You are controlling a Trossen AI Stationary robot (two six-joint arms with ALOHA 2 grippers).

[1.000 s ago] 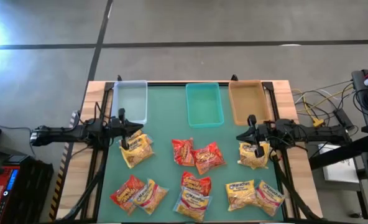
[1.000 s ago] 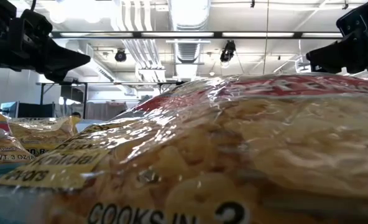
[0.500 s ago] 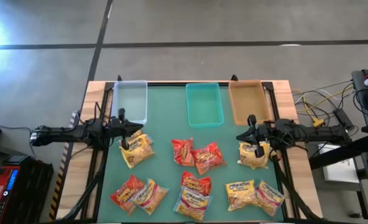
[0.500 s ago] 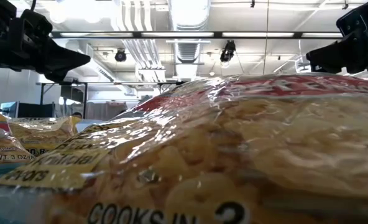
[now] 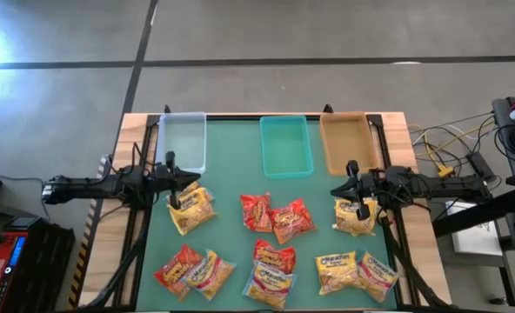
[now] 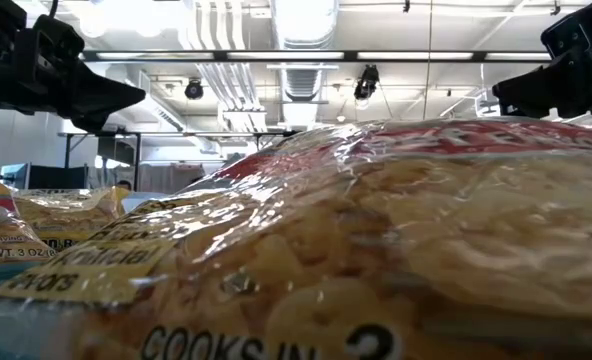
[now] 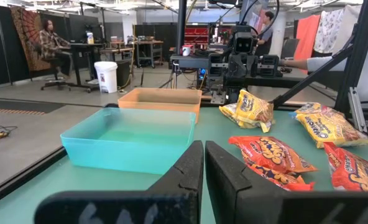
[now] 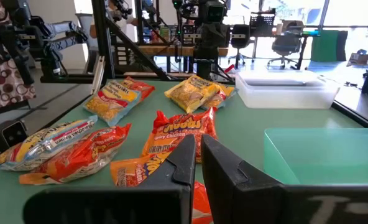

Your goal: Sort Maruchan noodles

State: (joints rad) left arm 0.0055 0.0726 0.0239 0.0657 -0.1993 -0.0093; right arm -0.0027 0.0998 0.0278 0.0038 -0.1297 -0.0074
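Note:
Several Maruchan noodle packets lie flat on the green table mat: a yellow one [image 5: 190, 209] at the left, two red ones [image 5: 275, 216] in the middle, a yellow one [image 5: 356, 216] at the right, and several more [image 5: 273, 268] along the near edge. My left gripper [image 5: 186, 181] is shut and empty, and hovers above the left yellow packet; it also shows in the left wrist view [image 7: 204, 163]. My right gripper [image 5: 337, 188] is shut and empty, and hovers by the right yellow packet; it also shows in the right wrist view [image 8: 196, 155].
Three bins stand in a row at the far edge: clear [image 5: 182, 143], teal [image 5: 286, 145], tan [image 5: 346, 142]. One packet [image 6: 376, 250] lies right in front of the low camera and fills its view. People sit at desks in the room beyond [image 7: 50, 43].

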